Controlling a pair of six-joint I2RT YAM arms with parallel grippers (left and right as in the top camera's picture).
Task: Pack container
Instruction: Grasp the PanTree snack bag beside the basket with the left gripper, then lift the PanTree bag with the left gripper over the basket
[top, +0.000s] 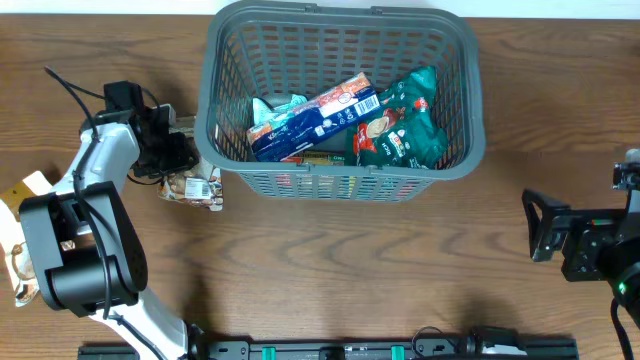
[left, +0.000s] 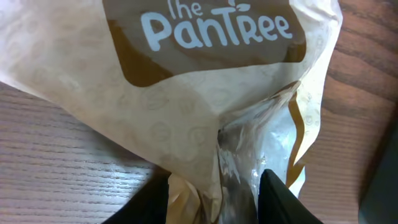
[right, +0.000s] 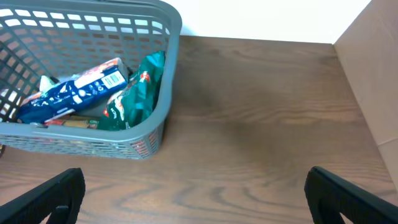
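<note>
Slip risk: the left gripper (left: 216, 182) is closing on only a crumpled fold at the edge of the cream-and-brown "The Pantree" snack packet (left: 205, 93). Thin film could slide out on the lift.
Snag risk: the packet (top: 195, 188) lies just beside the left front corner of the large dark grey slatted plastic basket (top: 340, 185). A low carry could catch the rim or shove the basket.
Drop risk: the packet hangs mostly outside the grip, so it may swing and land on the rim rather than inside.
Left arm pose: reaches forward from its base at the near left, wrist bent down over the packet, left gripper (top: 170, 150) low at the brown wooden table (top: 350, 270).
Left fingers: part open, still closing on the packet fold. Probably a shallow bite, since the wrist view is too close to be sure.
Right arm pose: parked at the far right, well apart from the basket, facing it.
Right fingers: right gripper (top: 535, 228) spread wide, holding nothing.
Container: on the table at top centre, upright, already holding a blue-and-white packet (top: 315, 115) and a green foil pouch (top: 400, 125).
</note>
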